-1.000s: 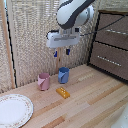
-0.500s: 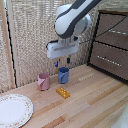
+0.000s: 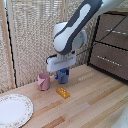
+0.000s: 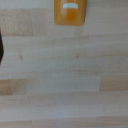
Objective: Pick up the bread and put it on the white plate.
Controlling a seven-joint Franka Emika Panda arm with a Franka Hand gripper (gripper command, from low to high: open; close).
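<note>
Toast (image 3: 63, 92): small orange-yellow slab, lay flat on the desk (image 3: 95, 105) at centre frame of the exterior view, ungrasped. Clamp (image 3: 61, 74): white boxy head, hung above and slightly behind the toast, apart from it; the jaws were spread wide. Pink cup (image 3: 44, 81) and blue cup (image 3: 62, 76): stood just behind the toast. White crockery (image 3: 14, 110): lower left of frame, well apart, bare.

Wrist view: toast (image 4: 70, 12) at top centre, partly cut off; desk (image 4: 65, 75) planks filled the rest.

Progress, judged: approach under way; grasp, lift, carry and release all remained.
</note>
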